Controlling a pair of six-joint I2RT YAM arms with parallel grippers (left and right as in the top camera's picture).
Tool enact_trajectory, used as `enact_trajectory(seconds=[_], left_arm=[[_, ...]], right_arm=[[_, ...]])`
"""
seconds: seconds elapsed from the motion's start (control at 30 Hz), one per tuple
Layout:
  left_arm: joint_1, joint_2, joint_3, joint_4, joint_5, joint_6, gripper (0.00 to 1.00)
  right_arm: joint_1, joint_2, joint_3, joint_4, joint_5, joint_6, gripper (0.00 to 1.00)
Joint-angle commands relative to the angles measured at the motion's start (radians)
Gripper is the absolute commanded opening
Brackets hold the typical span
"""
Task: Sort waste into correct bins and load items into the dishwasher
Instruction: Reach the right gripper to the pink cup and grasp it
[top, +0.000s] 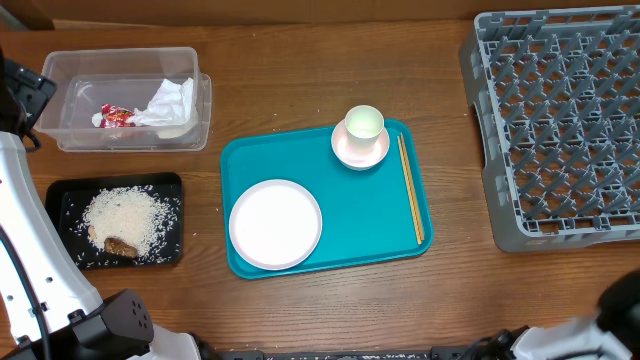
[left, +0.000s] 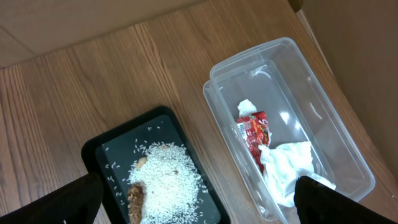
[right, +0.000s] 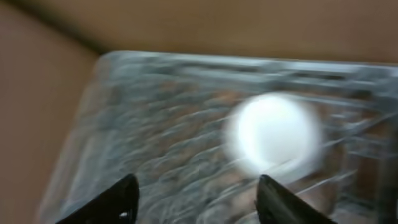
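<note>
A clear tub (top: 70, 128) at the back left holds a crumpled white napkin (top: 172, 100) and a red-and-white wrapper (top: 115, 116); both also show in the left wrist view, napkin (left: 287, 163), wrapper (left: 254, 132). A black tray (top: 62, 192) holds loose rice (top: 130, 216) and a brown scrap (top: 121, 246). The white plate (top: 275, 224), cup (top: 364, 123) on its saucer (top: 352, 152) and chopsticks (top: 410, 188) lie on the teal tray (top: 370, 215). The grey rack (top: 560, 125) stands at the right. My left gripper (left: 199, 205) is open above the black tray and tub. My right gripper (right: 199, 202) is open over the blurred rack (right: 155, 137).
A blurred white round shape (right: 273, 132) shows on the rack in the right wrist view; I cannot tell what it is. My left arm (top: 15, 200) runs along the table's left edge. My right arm (top: 600, 335) is at the front right corner.
</note>
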Motion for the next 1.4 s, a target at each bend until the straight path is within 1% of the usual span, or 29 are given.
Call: enact_trajectory(seconds=[0.0, 0.07, 0.13, 0.2, 0.27, 0.33, 0.43, 0.53, 0.63, 0.7, 0.8, 0.97, 1.0, 1.1, 1.2, 1.27, 1.3, 1.37], left_arm=[[0.0, 0.003, 0.004, 0.001, -0.01, -0.018, 1.0], [0.0, 0.003, 0.004, 0.001, -0.011, -0.018, 1.0], [0.0, 0.003, 0.004, 0.001, -0.011, -0.018, 1.0], [0.0, 0.003, 0.004, 0.001, -0.011, -0.018, 1.0], [0.0, 0.003, 0.004, 0.001, -0.01, -0.018, 1.0], [0.0, 0.003, 0.004, 0.001, -0.01, -0.018, 1.0], [0.0, 0.003, 0.004, 0.001, -0.011, -0.018, 1.0], [0.0, 0.003, 0.004, 0.001, -0.011, -0.018, 1.0], [0.0, 0.003, 0.004, 0.001, -0.01, -0.018, 1.0], [0.0, 0.003, 0.004, 0.001, -0.01, -0.018, 1.0], [0.0, 0.003, 0.004, 0.001, -0.011, -0.018, 1.0], [0.0, 0.003, 0.004, 0.001, -0.01, -0.018, 1.0], [0.0, 0.003, 0.004, 0.001, -0.01, -0.018, 1.0], [0.0, 0.003, 0.004, 0.001, -0.01, -0.018, 1.0], [0.0, 0.003, 0.004, 0.001, -0.01, -0.018, 1.0], [0.0, 0.003, 0.004, 0.001, -0.01, -0.018, 1.0], [0.0, 0.003, 0.004, 0.001, -0.01, -0.018, 1.0], [0.0, 0.003, 0.004, 0.001, -0.011, -0.018, 1.0]], right_arm=[[0.032, -0.137, 0.013, -0.093, -0.57, -0.019, 0.74], [0.088, -0.161, 0.013, -0.182, -0.661, -0.07, 0.73], [0.187, -0.173, 0.013, -0.285, -0.646, -0.156, 0.72], [0.301, -0.172, 0.013, -0.366, -0.571, -0.225, 0.72], [0.444, -0.163, 0.013, -0.431, -0.428, -0.236, 0.72], [0.586, -0.151, 0.013, -0.458, -0.282, -0.236, 0.73], [0.813, -0.118, 0.013, -0.447, -0.058, -0.235, 0.73], [1.015, -0.054, 0.013, -0.386, 0.124, -0.225, 0.73], [1.169, 0.043, 0.013, -0.313, 0.245, -0.223, 0.72], [1.242, 0.109, 0.013, -0.273, 0.314, -0.22, 0.72], [1.323, 0.198, 0.013, -0.222, 0.409, -0.201, 0.7], [1.402, 0.292, 0.013, -0.172, 0.516, -0.201, 0.63], [1.411, 0.304, 0.013, -0.166, 0.523, -0.201, 0.62], [1.425, 0.323, 0.013, -0.155, 0.526, -0.201, 0.54], [1.425, 0.336, 0.013, -0.158, 0.526, -0.186, 0.48], [1.425, 0.34, 0.013, -0.165, 0.523, -0.17, 0.4], [1.425, 0.342, 0.013, -0.168, 0.517, -0.171, 0.38], [1.425, 0.344, 0.013, -0.172, 0.494, -0.17, 0.37]])
